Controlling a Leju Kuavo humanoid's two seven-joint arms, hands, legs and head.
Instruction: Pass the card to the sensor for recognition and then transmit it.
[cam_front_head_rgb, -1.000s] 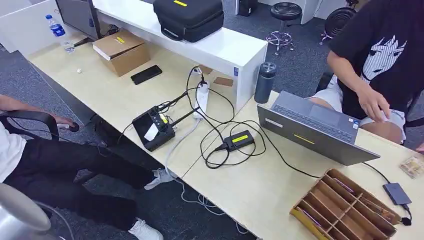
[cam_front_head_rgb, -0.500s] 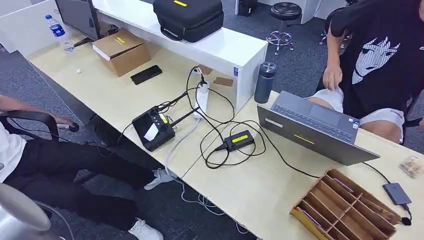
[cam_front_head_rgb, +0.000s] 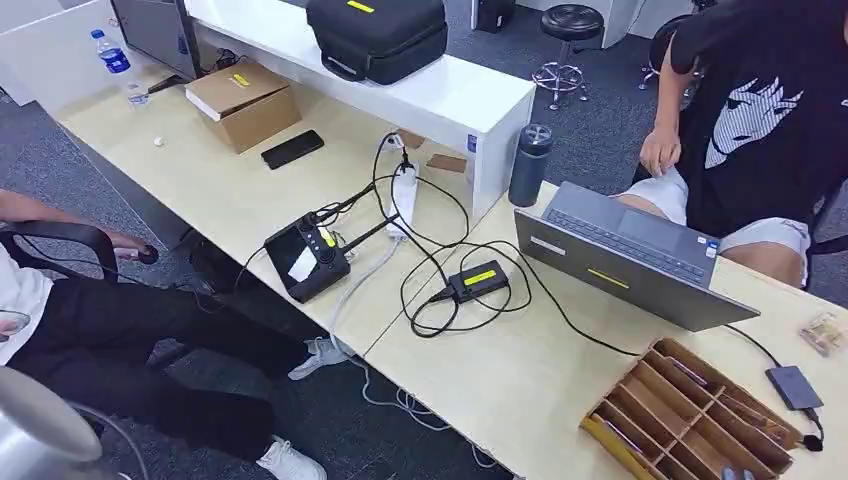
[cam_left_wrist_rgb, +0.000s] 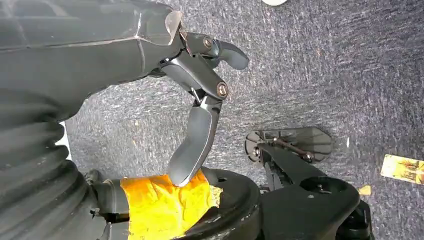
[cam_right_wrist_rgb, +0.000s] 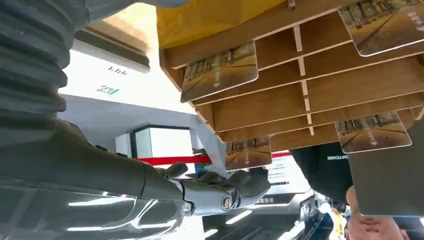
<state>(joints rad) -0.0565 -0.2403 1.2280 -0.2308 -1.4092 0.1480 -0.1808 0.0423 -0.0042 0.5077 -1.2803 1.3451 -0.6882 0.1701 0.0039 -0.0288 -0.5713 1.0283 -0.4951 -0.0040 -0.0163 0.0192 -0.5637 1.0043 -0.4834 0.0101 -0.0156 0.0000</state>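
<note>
Right hand (cam_right_wrist_rgb: 220, 187): above the near edge of the wooden card rack (cam_front_head_rgb: 690, 415), fingers curled; grasp cannot be told.
Left hand (cam_left_wrist_rgb: 200, 100): released, hanging over carpet.
Cards (cam_right_wrist_rgb: 220, 70): standing in rack slots.

Head high above — right wrist beside organizer (cam_right_wrist_rgb: 300, 85).

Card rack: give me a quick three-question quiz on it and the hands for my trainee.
1. True or false: the wooden card rack is empty.
2. The left hand hangs above: A) the carpeted floor; B) a keyboard; C) a drawer.
3. Which hand reaches toward the cards in the rack?

Key: 1 false, cards sit in its slots. 2 A. 3 the right hand.
</note>
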